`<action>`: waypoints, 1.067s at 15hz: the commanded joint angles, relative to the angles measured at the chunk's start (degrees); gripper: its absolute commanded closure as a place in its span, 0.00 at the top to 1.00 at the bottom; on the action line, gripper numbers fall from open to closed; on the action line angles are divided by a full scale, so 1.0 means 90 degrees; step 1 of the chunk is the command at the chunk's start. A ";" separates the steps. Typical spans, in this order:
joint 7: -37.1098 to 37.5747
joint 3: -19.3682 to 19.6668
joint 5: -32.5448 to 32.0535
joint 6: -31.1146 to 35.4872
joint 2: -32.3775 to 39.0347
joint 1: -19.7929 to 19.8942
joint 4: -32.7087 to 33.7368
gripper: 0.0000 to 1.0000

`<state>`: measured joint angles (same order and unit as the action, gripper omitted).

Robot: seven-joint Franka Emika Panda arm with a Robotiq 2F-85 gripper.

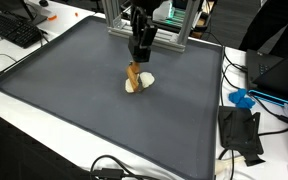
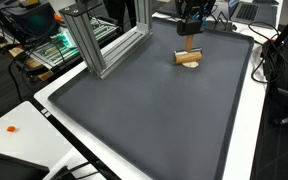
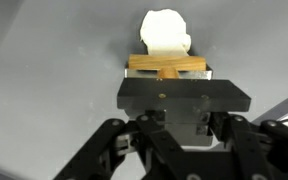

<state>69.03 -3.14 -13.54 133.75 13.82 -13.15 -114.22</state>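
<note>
My gripper [image 1: 136, 68] hangs over the far middle of a dark grey mat [image 1: 74, 110] and is shut on a small wooden piece [image 1: 133, 76]. In the wrist view the wooden piece [image 3: 167, 64] lies crosswise beyond the fingers of the gripper [image 3: 167, 70]. A white rounded object [image 3: 164, 32] shows just beyond it. In an exterior view the gripper [image 2: 189, 47] stands upright over the wooden piece [image 2: 189, 60], which is low at the mat [image 2: 154, 110]. The white object [image 1: 143, 84] lies on the mat under the wood.
An aluminium frame [image 1: 114, 18] stands at the mat's far edge, also seen as posts [image 2: 92, 45]. A keyboard [image 1: 14, 30] lies off one corner. A blue item [image 1: 242, 98] and a black device [image 1: 242, 135] with cables sit beside the mat.
</note>
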 commanded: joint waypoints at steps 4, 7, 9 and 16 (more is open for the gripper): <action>-0.2106 -0.0093 0.0123 0.0212 -0.0023 0.0194 -0.0132 0.29; -0.3111 -0.0122 0.0331 0.0281 -0.0099 0.0259 -0.0151 0.29; -0.3781 -0.0139 0.0527 0.0242 -0.0151 0.0303 -0.0150 0.29; -0.5704 -0.0150 0.0902 0.0107 -0.0295 0.0382 -0.0129 0.29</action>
<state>24.65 -3.51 -6.90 135.06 13.32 -10.82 -114.26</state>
